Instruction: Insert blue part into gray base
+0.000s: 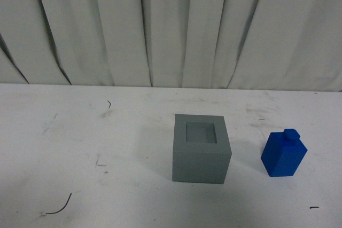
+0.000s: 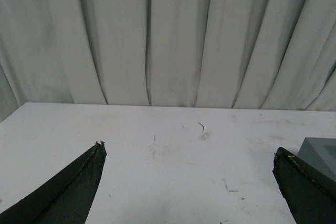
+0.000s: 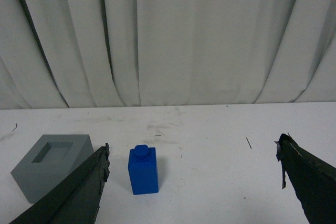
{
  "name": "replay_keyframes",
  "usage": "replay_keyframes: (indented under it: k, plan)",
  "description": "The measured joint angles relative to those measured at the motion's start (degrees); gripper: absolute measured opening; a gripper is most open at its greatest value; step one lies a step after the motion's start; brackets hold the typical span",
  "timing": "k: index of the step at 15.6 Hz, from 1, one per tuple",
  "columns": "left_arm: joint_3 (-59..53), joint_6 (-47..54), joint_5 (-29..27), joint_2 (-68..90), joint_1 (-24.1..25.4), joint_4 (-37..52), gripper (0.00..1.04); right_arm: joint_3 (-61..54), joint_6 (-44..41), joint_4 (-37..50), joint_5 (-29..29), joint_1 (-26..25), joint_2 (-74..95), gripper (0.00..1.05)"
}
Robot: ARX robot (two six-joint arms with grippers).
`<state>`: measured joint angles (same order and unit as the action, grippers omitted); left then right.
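The gray base [image 1: 201, 149] stands on the white table near the middle, its square recess facing up and empty. The blue part [image 1: 284, 153] stands upright to its right, knob on top, a short gap away. Neither arm shows in the front view. In the right wrist view the blue part [image 3: 143, 170] stands ahead of my open right gripper [image 3: 192, 153], close to one finger, with the gray base [image 3: 51, 165] beside it. My left gripper [image 2: 189, 153] is open and empty over bare table; a corner of the gray base [image 2: 321, 153] shows behind one finger.
A white pleated curtain [image 1: 171, 25] hangs along the table's far edge. The table [image 1: 80, 153] bears small dark marks and a thin dark thread [image 1: 59, 207] near the front left.
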<state>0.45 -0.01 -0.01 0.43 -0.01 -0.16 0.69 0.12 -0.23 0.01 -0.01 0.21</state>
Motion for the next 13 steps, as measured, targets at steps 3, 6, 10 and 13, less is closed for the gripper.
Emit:
replay_keyframes:
  k: [3,6,10,13]
  plan:
    - [0.0,0.0,0.0,0.0,0.0,0.0,0.98,0.0,0.0,0.0,0.02,0.0,0.0,0.98]
    - [0.0,0.0,0.0,0.0,0.0,0.0,0.98,0.0,0.0,0.0,0.02,0.0,0.0,0.98]
    - [0.0,0.0,0.0,0.0,0.0,0.0,0.98,0.0,0.0,0.0,0.02,0.0,0.0,0.98]
    - [0.0,0.0,0.0,0.0,0.0,0.0,0.98,0.0,0.0,0.0,0.02,0.0,0.0,0.98]
